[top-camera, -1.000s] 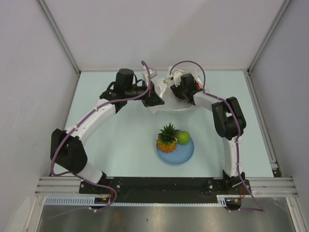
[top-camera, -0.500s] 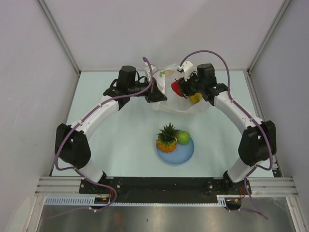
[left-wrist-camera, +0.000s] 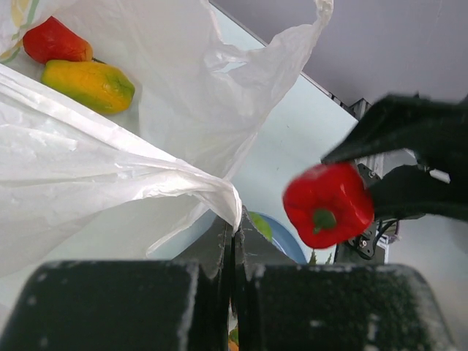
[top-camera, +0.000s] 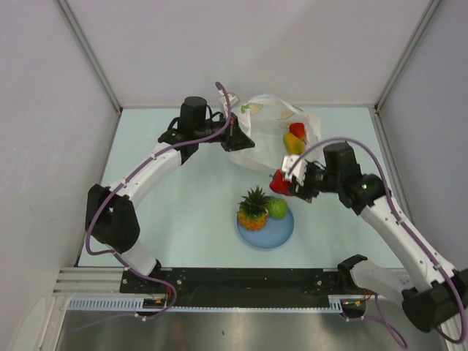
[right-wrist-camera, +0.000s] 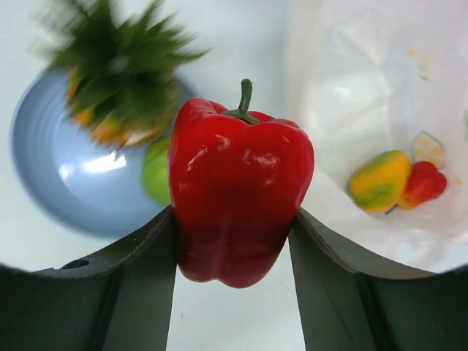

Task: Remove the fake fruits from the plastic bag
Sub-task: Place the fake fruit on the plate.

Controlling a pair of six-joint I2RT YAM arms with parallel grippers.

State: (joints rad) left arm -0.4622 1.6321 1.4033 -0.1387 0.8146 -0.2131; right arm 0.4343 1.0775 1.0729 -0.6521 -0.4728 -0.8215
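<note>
over pale table (top-camera: pixel 183 212), right claw (top-camera: pixel 288 183) clamps red pepper (right-wrist-camera: pixel 238 197); left claw (top-camera: pixel 243 142) pinches plastic bag (top-camera: pixel 265 111).

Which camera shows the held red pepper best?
Right wrist view: the red pepper is big and sharp, held by the right gripper. Top view shows a small red blob; left wrist view shows it blurry.

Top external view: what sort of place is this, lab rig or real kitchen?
Most likely an enclosed lab test cell: plain grey panel walls on three sides, an aluminium rail along the near edge, and toy fruits on a blue plate.
</note>
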